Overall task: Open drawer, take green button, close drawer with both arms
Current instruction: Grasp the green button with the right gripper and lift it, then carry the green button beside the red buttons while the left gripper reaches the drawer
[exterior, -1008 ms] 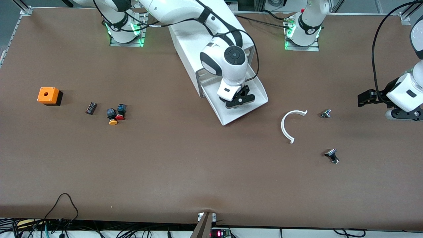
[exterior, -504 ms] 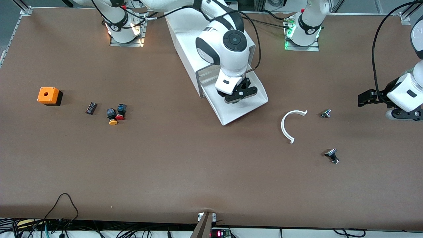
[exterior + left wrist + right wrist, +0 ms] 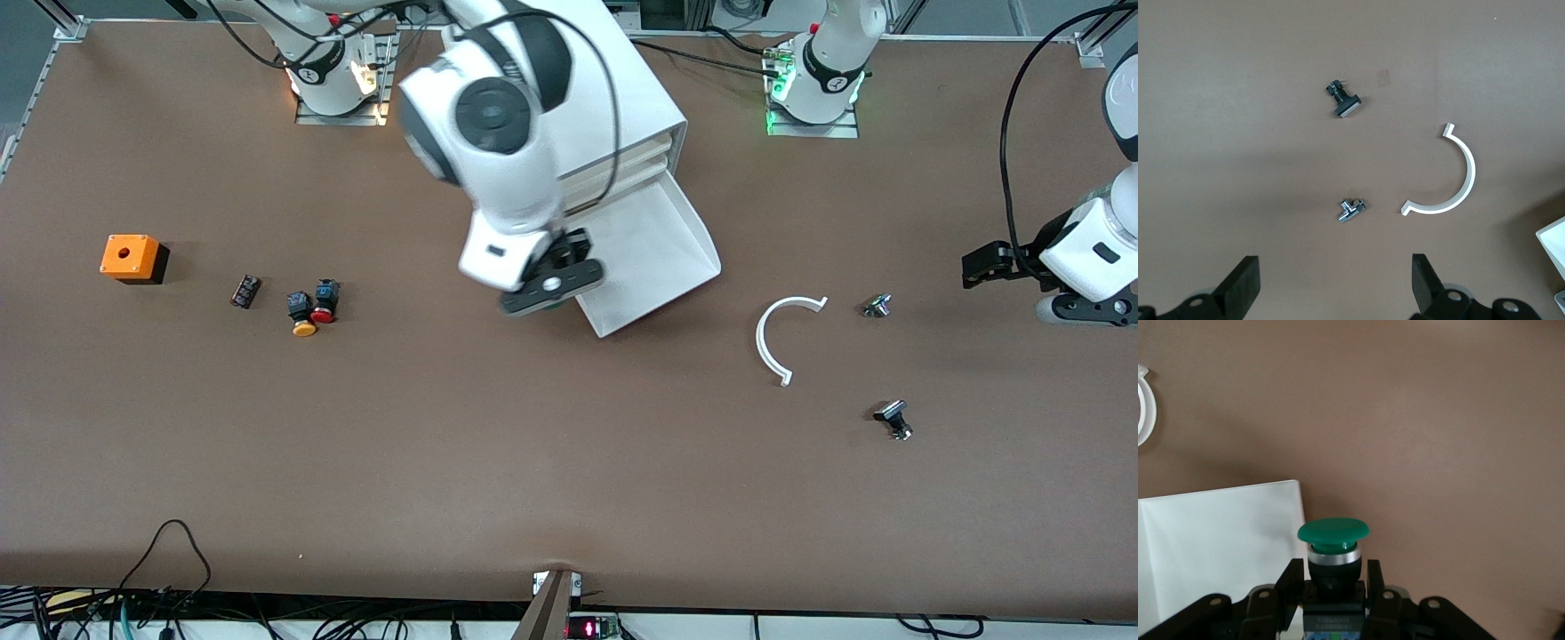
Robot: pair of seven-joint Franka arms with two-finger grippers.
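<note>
The white cabinet (image 3: 622, 98) stands at mid-table with its lowest drawer (image 3: 658, 244) pulled out; the tray looks empty. My right gripper (image 3: 549, 286) is up in the air over the drawer's corner toward the right arm's end. It is shut on the green-capped button (image 3: 1333, 540), which it grips by the dark body, cap facing away from the wrist. In the right wrist view the drawer's corner (image 3: 1225, 540) lies beside the button. My left gripper (image 3: 987, 265) waits open and empty over the table at the left arm's end; its fingers (image 3: 1245, 283) stand wide apart.
A white C-shaped ring (image 3: 775, 338) and two small metal parts (image 3: 877, 306) (image 3: 893, 418) lie toward the left arm's end. Yellow-capped (image 3: 303, 324) and red-capped (image 3: 324, 308) buttons, a small dark block (image 3: 245, 291) and an orange box (image 3: 132, 258) lie toward the right arm's end.
My right gripper has risen out of the drawer with the green button and moved toward the right arm's end, past the drawer's edge. The left arm has not moved.
</note>
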